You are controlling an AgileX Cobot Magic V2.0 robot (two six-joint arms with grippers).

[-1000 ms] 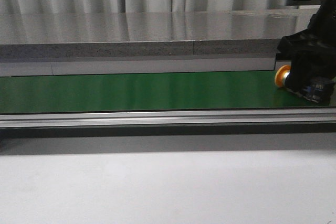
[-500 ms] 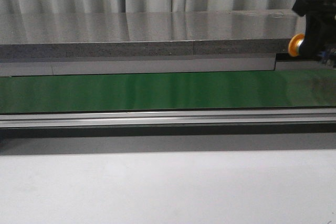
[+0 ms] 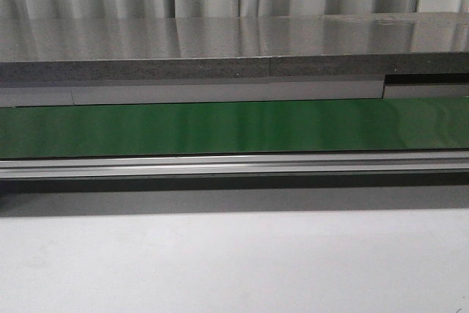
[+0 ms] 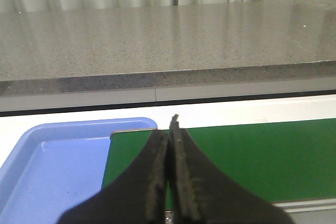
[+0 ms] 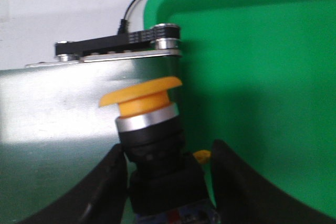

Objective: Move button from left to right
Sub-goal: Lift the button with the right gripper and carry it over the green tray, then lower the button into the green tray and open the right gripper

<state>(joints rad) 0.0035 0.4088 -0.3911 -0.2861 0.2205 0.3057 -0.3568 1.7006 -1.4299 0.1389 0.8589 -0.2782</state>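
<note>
From my right wrist camera, the right gripper has its jaws closed on the black body of the button, orange cap pointing away from the fingers. Past it sits the end of the conveyor belt with its roller, and beside that a green tray. My left gripper is pressed fully closed on nothing, above the belt's other end next to a blue tray. The front view shows neither arm. I judge the grip sits low on the body, so it could tip or slip and drop short of the tray. I can read no writing anywhere.
</note>
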